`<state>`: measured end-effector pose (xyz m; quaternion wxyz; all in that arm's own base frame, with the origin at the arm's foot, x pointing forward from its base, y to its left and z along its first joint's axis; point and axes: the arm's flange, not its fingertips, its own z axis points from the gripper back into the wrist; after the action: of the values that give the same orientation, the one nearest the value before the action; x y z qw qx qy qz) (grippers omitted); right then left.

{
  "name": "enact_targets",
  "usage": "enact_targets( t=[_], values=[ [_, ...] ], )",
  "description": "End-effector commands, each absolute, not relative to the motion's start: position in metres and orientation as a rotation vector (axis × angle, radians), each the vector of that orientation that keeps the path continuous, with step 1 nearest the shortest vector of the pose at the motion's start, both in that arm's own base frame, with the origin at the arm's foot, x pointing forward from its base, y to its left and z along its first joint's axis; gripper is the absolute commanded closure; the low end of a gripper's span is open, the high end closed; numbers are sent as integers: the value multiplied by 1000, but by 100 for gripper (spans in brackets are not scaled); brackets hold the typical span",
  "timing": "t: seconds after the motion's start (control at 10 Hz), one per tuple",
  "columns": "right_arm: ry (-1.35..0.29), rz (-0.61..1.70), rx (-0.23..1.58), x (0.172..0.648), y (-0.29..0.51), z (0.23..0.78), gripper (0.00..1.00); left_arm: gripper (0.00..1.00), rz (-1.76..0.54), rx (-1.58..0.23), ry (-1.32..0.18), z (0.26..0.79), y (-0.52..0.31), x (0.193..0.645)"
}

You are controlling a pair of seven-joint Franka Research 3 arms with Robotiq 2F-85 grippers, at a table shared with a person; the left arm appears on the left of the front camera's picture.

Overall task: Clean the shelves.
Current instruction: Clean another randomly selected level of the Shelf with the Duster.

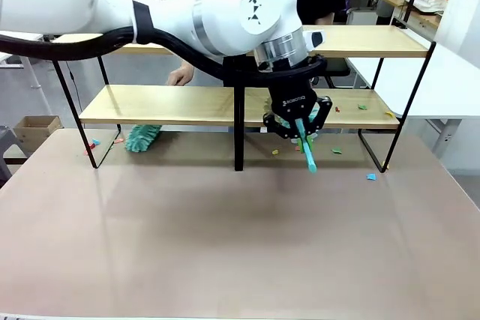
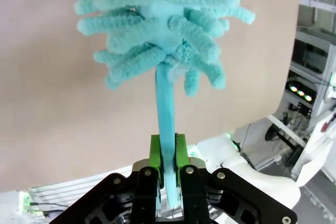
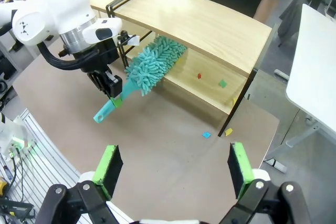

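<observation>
The shelves stood across the far half of the brown table, light boards in two tiers on a thin black frame, with a person's hand behind them on the far side. The left gripper hung just right of the central post, in front of the lower right board. Its green pads were clamped on the flat teal handle of a duster. Seen from the right wrist, the fluffy head reached in between the two tiers. The right gripper hovered high over the right side of the table, fingers spread wide with nothing between them. Small coloured scraps lay on the lower right board and on the table beneath and beside it. A teal fluffy bundle lay under the lower left board. The rack looked rigid but light, so a hard push might slide it. It probably needed no grasp at all, only light strokes. The duster seemed soft and light at the head and stiff in the handle, which was the sensible place to grip.
</observation>
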<state>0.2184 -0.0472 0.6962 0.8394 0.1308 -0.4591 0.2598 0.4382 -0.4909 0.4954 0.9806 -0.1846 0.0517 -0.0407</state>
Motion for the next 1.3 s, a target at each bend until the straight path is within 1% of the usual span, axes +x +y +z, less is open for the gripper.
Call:
enact_targets(
  t=[0.0,0.3,0.4,0.6,1.0,1.2],
  values=[
    [-974,553,281,219,-47,697,0,88,-173,-431,159,502,-505,444],
    [-974,553,281,219,-47,697,0,88,-351,-442,247,510,-549,440],
    [-974,553,281,219,-47,697,0,88,-422,-434,297,508,-560,436],
    [-974,553,281,219,-47,697,0,88,-540,-457,325,507,-571,433],
    [-974,553,281,219,-47,697,0,88,-747,-548,308,518,-576,422],
    [-974,553,281,219,-47,697,0,88,-719,-558,288,522,-568,422]
  ],
)
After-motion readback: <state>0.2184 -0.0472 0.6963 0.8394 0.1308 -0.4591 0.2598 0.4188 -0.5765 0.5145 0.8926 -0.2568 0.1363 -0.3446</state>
